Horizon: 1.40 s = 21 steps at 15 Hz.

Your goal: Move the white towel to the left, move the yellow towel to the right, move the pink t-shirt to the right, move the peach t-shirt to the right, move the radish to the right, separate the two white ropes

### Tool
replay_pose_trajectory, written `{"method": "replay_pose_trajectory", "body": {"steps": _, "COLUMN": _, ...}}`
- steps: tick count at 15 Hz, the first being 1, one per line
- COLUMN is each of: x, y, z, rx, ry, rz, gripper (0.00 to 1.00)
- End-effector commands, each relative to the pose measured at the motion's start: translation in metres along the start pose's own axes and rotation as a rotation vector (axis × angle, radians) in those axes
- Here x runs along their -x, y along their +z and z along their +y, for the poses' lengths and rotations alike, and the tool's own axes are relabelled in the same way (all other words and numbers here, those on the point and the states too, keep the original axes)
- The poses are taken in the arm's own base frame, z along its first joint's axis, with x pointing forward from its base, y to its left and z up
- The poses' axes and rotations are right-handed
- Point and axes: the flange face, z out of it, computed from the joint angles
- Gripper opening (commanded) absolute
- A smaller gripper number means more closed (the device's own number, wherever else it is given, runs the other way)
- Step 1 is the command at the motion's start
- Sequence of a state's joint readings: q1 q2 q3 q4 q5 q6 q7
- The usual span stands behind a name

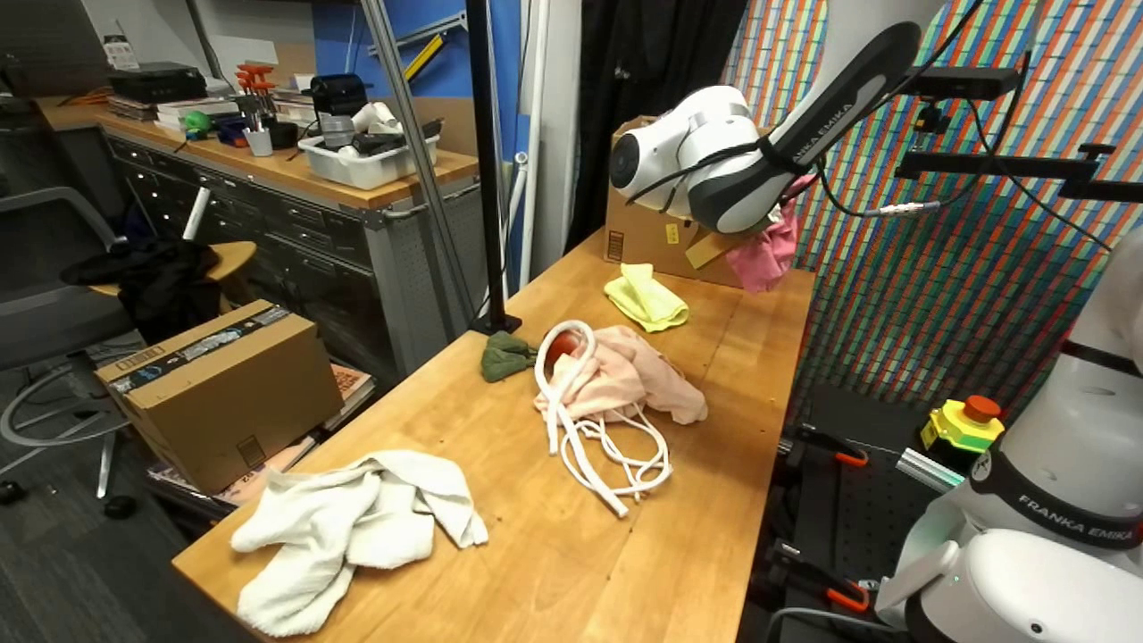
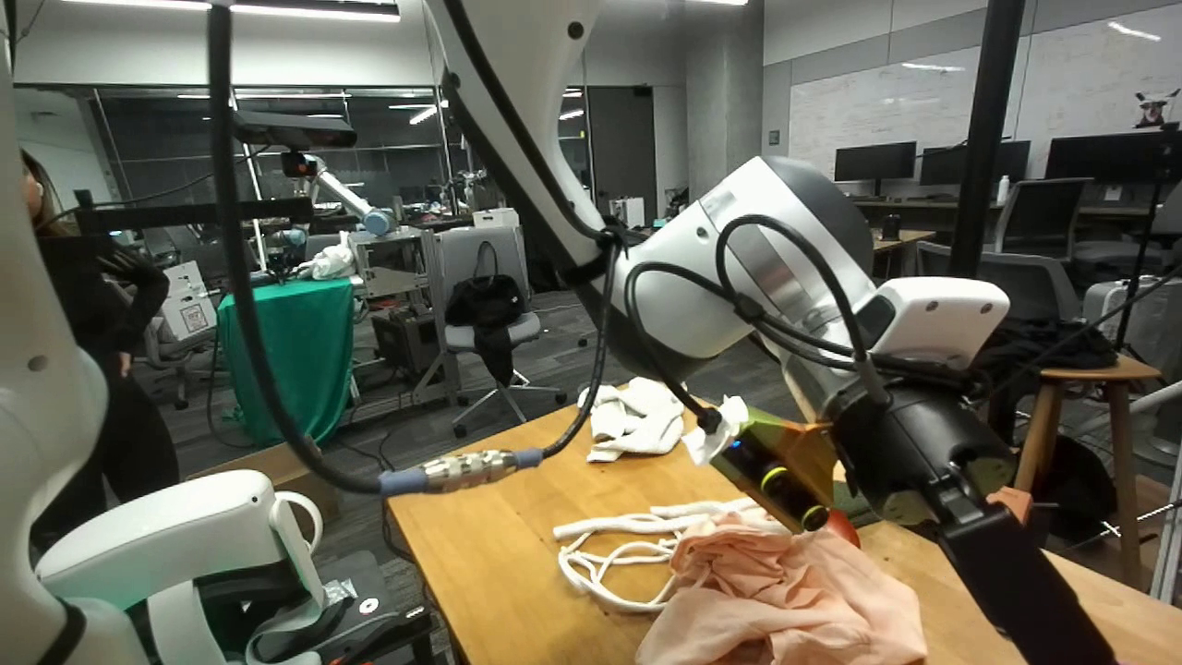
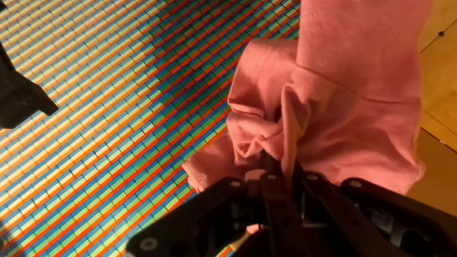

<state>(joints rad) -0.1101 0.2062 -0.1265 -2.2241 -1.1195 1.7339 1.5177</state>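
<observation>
In the wrist view my gripper (image 3: 284, 162) is shut on the pink t-shirt (image 3: 360, 85), a fold pinched between its fingers. In an exterior view the pink t-shirt (image 1: 770, 257) hangs below the wrist by the table's far right end. The yellow towel (image 1: 650, 302) lies folded nearby. Mid-table, the peach t-shirt (image 1: 629, 375) is bunched up, with the two white ropes (image 1: 600, 487) looped over and beside it, crossing each other. The red radish (image 1: 560, 346) sits behind them, partly covered. Spread crumpled at the near left end is the white towel (image 1: 357, 522).
A dark green item (image 1: 506, 357) lies beside the radish near the table's edge. A black pole (image 1: 489, 187) rises from that edge. A cardboard box (image 1: 645, 214) stands at the far end behind the arm. A patterned curtain (image 1: 911, 339) hangs along the side.
</observation>
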Motion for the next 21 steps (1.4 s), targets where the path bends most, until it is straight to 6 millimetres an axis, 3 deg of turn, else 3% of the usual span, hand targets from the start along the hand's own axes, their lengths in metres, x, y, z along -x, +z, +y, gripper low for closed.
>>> {"method": "replay_pose_trajectory", "body": {"steps": 1, "x": -0.022, "y": 0.008, "z": -0.007, "rx": 0.035, "ry": 0.064, "rz": 0.002, "gripper": 0.33}}
{"method": "replay_pose_trajectory", "body": {"steps": 3, "x": -0.026, "y": 0.013, "z": -0.009, "rx": 0.044, "ry": 0.068, "rz": -0.01, "gripper": 0.37}}
{"method": "replay_pose_trajectory", "body": {"steps": 7, "x": -0.026, "y": 0.019, "z": -0.015, "rx": 0.056, "ry": 0.056, "rz": -0.016, "gripper": 0.66}}
{"method": "replay_pose_trajectory", "body": {"steps": 10, "x": -0.018, "y": 0.01, "z": -0.017, "rx": 0.027, "ry": 0.014, "rz": -0.007, "gripper": 0.88}}
{"method": "replay_pose_trajectory", "body": {"steps": 12, "x": -0.005, "y": -0.01, "z": -0.016, "rx": -0.023, "ry": -0.05, "rz": 0.022, "gripper": 1.0}}
{"method": "replay_pose_trajectory", "body": {"steps": 16, "x": 0.033, "y": -0.071, "z": -0.017, "rx": -0.151, "ry": -0.196, "rz": 0.102, "gripper": 1.0}}
{"method": "replay_pose_trajectory", "body": {"steps": 21, "x": 0.083, "y": -0.149, "z": -0.005, "rx": -0.336, "ry": -0.371, "rz": 0.209, "gripper": 1.0}}
